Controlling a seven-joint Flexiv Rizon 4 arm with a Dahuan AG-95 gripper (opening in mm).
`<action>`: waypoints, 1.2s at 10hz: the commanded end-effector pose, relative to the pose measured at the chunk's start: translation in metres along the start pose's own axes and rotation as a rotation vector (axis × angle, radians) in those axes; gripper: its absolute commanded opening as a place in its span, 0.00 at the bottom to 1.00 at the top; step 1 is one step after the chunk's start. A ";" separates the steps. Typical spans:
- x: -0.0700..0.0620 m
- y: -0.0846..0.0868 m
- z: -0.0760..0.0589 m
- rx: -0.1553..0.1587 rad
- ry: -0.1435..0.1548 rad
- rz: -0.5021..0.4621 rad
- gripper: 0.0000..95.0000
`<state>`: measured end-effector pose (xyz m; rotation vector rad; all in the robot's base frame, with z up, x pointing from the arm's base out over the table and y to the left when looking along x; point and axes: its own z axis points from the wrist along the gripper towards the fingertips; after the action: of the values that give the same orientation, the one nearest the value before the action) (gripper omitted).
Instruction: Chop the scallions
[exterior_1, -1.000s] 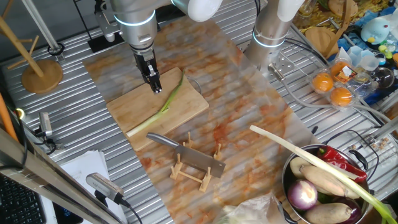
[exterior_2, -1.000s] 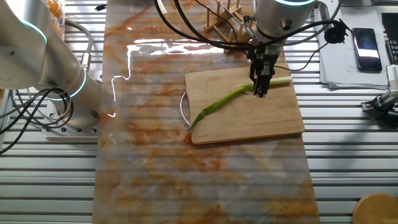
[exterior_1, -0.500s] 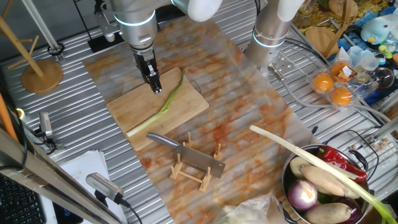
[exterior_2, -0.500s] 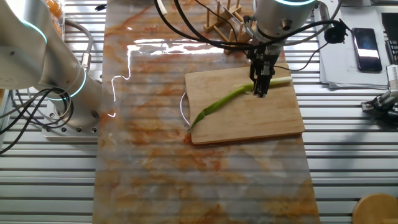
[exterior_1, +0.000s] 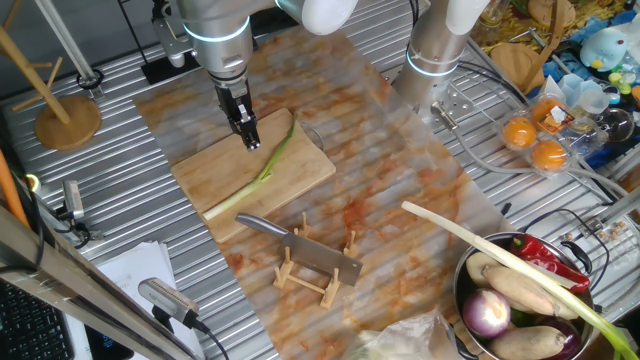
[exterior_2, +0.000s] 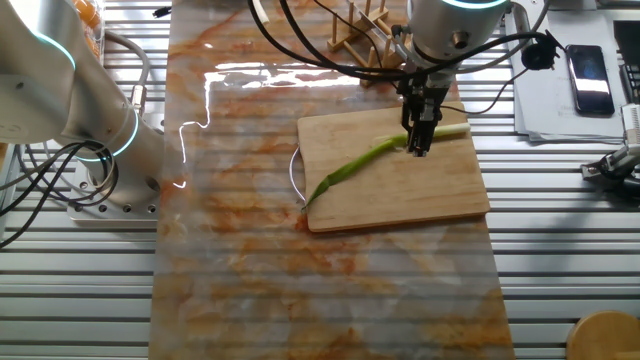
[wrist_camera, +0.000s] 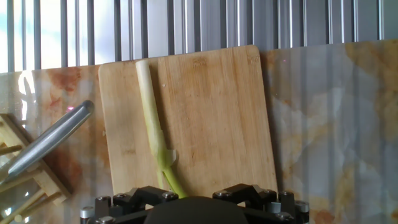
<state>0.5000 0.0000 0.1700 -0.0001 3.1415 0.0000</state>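
The scallion (exterior_1: 268, 160) lay whole and diagonal on the bamboo cutting board (exterior_1: 300, 175), pale root end toward the board's near-left corner, green leaf end up toward the far edge. In the hand view it ran straight down the board's left half, white end (wrist_camera: 144, 74) far from the camera, green part disappearing under the hand. The gripper (exterior_1: 250, 138) hung well above the board, beside the stalk's green half; in the other fixed view its tips (exterior_2: 419, 147) seemed right at the stalk, but they were too high to touch it. Fingers looked nearly together with nothing visibly between them, but how wide the jaws stood could not be told for sure from these angles. Handling guess: very light, thin, round so it would probably roll; white end likely firm, green end soft, hollow and easily crushed or bent. It needs no lifting, only pinning if anything, best on the firmer pale section. The thing to grasp next was probably the knife (exterior_1: 300, 248), resting blade-down in the wooden rack (exterior_1: 315, 275) just off the board's near edge, handle (exterior_1: 256, 223) pointing at the board; steel, likely heavier and slippery, so grip square on the handle. Pot of vegetables (exterior_1: 520, 300) with the long leek (exterior_1: 480, 255) well apart, not relevant.
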 end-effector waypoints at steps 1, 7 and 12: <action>0.000 0.000 0.000 -0.070 -0.018 -0.057 0.00; 0.000 0.000 0.000 -0.057 -0.006 -0.056 0.00; -0.002 0.003 0.000 -0.040 0.009 -0.091 0.00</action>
<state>0.5021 0.0025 0.1701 -0.1446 3.1447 0.0639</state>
